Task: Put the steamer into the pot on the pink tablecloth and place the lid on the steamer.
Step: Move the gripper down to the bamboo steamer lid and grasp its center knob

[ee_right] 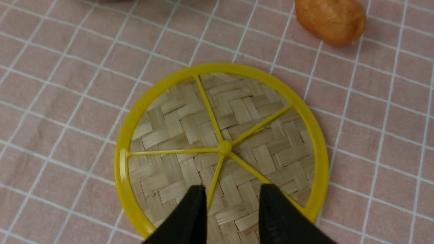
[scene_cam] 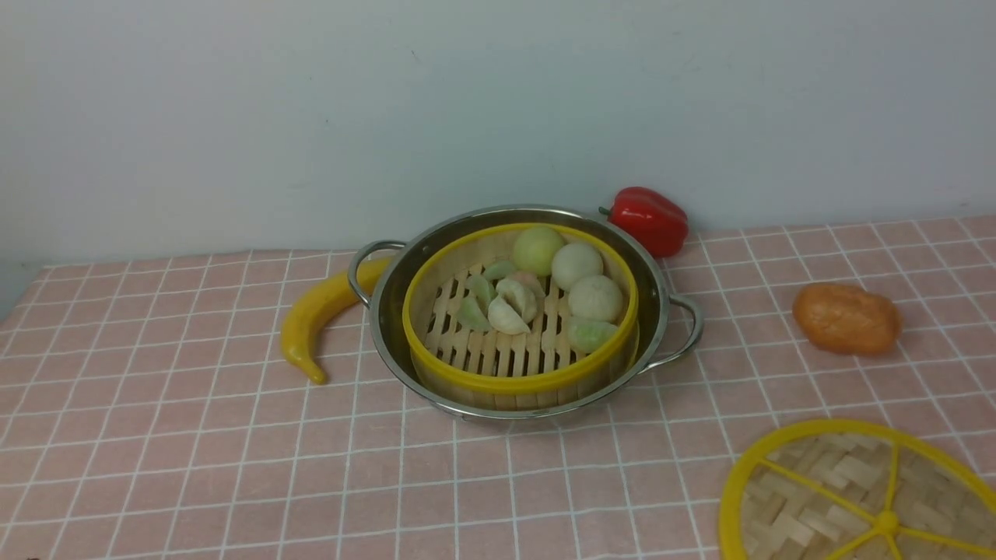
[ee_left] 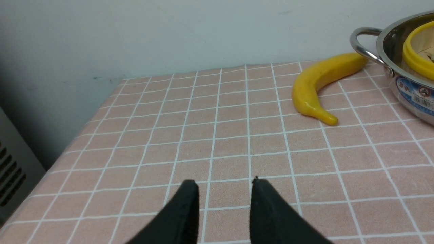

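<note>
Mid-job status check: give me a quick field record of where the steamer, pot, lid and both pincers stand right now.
steamer: sitting inside the pot, uncovered
pot: on the pink tablecloth, toward the back
lid: flat on the tablecloth, front right, apart from the pot
left pincer: open, empty, over bare cloth
right pincer: open, over the lid, nothing gripped
nearby: banana beside the pot's left handle; red pepper behind the pot
done: steamer in pot
left to do: lid onto steamer
</note>
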